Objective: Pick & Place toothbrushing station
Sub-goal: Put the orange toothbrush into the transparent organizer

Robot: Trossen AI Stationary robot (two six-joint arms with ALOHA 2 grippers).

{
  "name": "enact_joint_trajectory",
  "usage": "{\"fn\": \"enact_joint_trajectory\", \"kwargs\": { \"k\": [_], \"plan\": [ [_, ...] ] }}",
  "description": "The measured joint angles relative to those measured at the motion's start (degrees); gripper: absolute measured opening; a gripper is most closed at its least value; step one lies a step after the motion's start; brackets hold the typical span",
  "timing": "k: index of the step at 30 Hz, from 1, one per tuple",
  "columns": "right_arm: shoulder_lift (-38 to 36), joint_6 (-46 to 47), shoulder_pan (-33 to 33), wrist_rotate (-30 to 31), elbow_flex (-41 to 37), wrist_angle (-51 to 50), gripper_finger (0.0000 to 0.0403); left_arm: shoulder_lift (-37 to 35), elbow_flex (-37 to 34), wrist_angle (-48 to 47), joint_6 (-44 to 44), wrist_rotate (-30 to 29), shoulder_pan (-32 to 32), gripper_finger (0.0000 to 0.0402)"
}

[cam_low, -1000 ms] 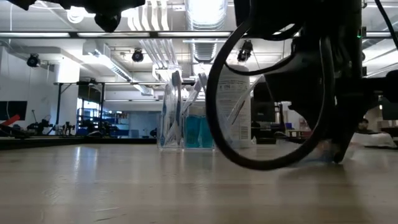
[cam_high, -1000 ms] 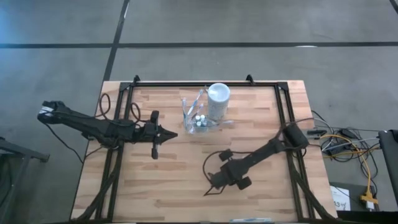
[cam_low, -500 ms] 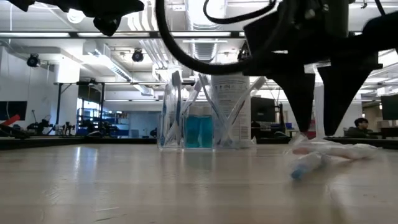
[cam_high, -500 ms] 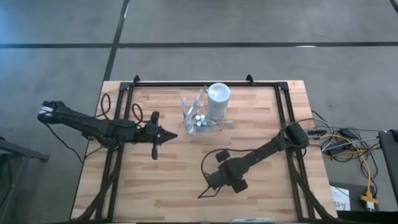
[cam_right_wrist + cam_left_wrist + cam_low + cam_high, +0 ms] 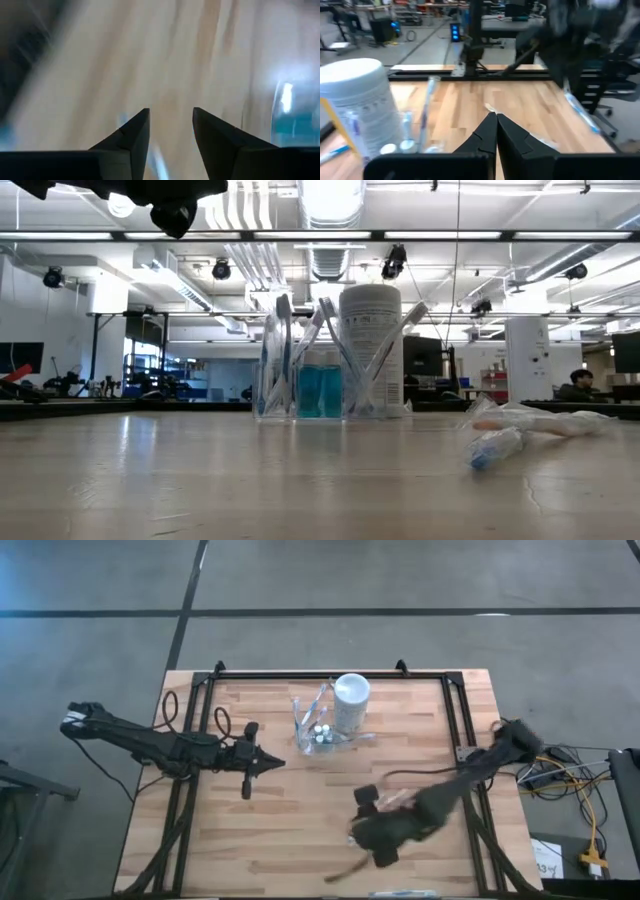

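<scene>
The clear holder (image 5: 314, 732) with upright pale toothbrushes and teal tubes (image 5: 320, 392) stands at the table's far middle. The white cup (image 5: 351, 703) stands beside it. A wrapped toothbrush (image 5: 525, 423) with a blue end (image 5: 490, 450) lies flat on the wood toward the near right. My right gripper (image 5: 360, 827) hangs open high above the table's near middle, holding nothing (image 5: 171, 125). My left gripper (image 5: 268, 762) is shut and empty (image 5: 495, 122). It hovers left of the holder and points toward the table's right.
A black metal frame (image 5: 320, 675) runs along the table's far edge and down both sides. Cables (image 5: 560, 765) lie off the table's right edge. Bare wood (image 5: 270, 830) spreads between the holder and the near edge.
My right gripper has opened and let go of the wrapped toothbrush, which now lies on the table. It has then risen steeply, out of the low view, tipping.
</scene>
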Motion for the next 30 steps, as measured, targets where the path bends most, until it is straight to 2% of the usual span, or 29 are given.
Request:
{"fn": "enact_joint_trajectory", "kwargs": {
  "k": [2,4,8,11,15,20,23,27,30],
  "plan": [
    [-5.4,-3.2,2.2,1.4,-7.0,13.7,0.0132,0.0,0.0,-0.1,-0.5,1.1,-0.1,0.0009],
    [-10.7,-6.6,3.7,-0.4,-14.9,26.5,0.0119,0.0,0.0,-0.1,-0.9,1.1,-0.3,0.0009],
    [-21.6,-10.8,3.6,-10.9,-32.0,55.0,0.0084,0.0,0.6,0.1,-0.9,1.2,-0.9,0.0004],
    [-28.8,-11.5,2.3,-13.1,-44.0,70.3,0.0054,0.0,0.8,0.1,-1.1,1.2,-1.1,0.0005],
    [-38.0,-10.0,-0.3,-13.0,-55.9,78.0,0.0015,0.0,0.9,0.0,-2.5,1.3,-1.2,0.0008],
    [-46.1,-5.8,-3.7,-13.1,-67.5,85.1,0.0009,2.5,1.0,-0.2,-4.4,6.0,-1.9,0.0008],
    [-48.8,-5.5,-5.0,-12.5,-73.3,89.3,0.0008,6.4,2.5,-0.2,-4.6,6.0,-3.1,0.0004],
    [-52.4,-6.5,-6.7,-7.7,-78.4,93.0,0.0008,14.6,9.0,-2.5,-5.8,5.5,-4.7,0.0004],
    [-54.8,-7.7,-7.9,-7.3,-80.9,92.9,0.0008,22.0,16.5,-7.9,-7.2,4.0,-5.7,0.0004]
  ]
}}
